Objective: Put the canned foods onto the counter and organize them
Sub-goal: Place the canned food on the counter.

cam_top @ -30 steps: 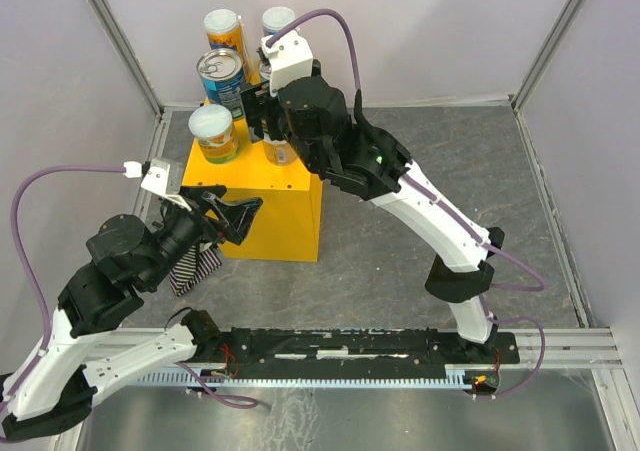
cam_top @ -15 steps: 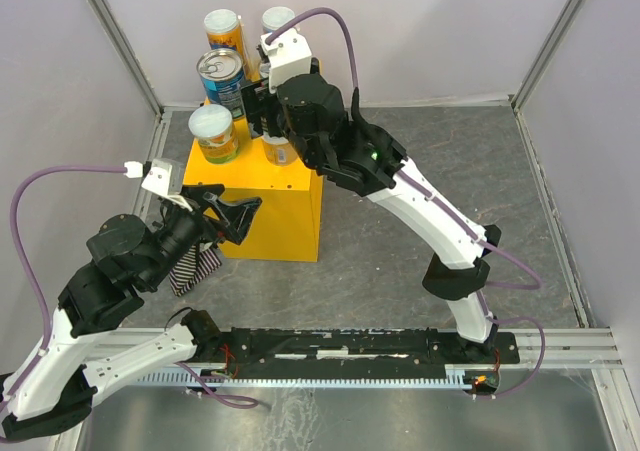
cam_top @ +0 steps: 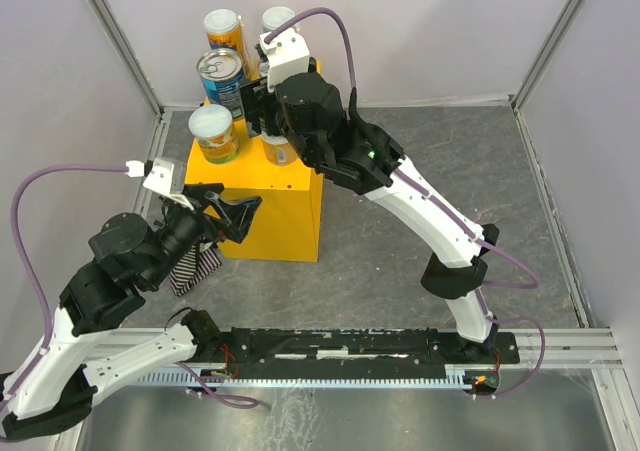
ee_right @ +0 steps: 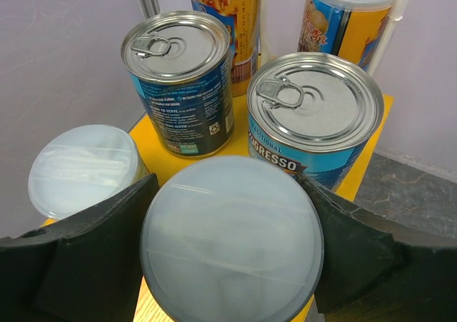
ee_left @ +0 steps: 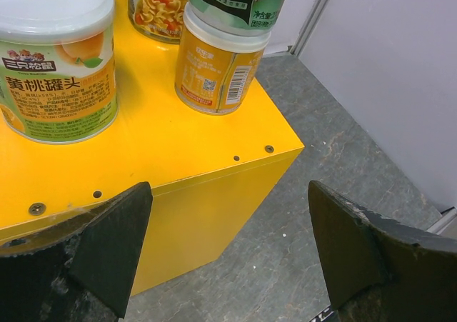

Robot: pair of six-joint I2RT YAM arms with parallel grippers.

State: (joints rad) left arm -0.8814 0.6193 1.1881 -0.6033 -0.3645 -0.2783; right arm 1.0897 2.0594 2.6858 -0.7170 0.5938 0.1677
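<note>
At the far left, the left arm [cam_top: 120, 261] reaches toward the near left corner of the yellow worktop [cam_top: 270, 216]. The left jaws are spread wide with nothing between them. In the wrist view their black fingers [ee_left: 107, 243] frame the box's front corner. Just below, a striped cloth [cam_top: 195, 271] lies on the grey surface [cam_top: 400, 271] beside the box's near left foot.

The worktop is a bright yellow box with small screws along its edges, standing toward the back left of the cell. Every can in view stands upright on its top.

- **Front left:** a squat peach can [cam_top: 213, 134] with a white plastic lid and a green-and-orange label.
- **Behind the peach can:** a blue can [cam_top: 222, 81] with a silver pull-tab top.
- **Back edge:** a tall orange can [cam_top: 223, 29] and a tall blue-and-orange can [cam_top: 278, 19], both lidded.
- **Right of the blue can:** a soup can [ee_right: 314, 122] with a blue label and a pull-tab top.
- **Front right:** a small orange-yellow can [ee_left: 218, 72] with a white lid and a barcode.
- **Stacked on the orange-yellow can:** a green-labelled can [ee_left: 239, 8].

The right arm [cam_top: 430, 211] bends in from the right. The right jaws stand wide on either side of the green-labelled can's pale lid, close against it. Whether they squeeze it cannot be told.
</note>
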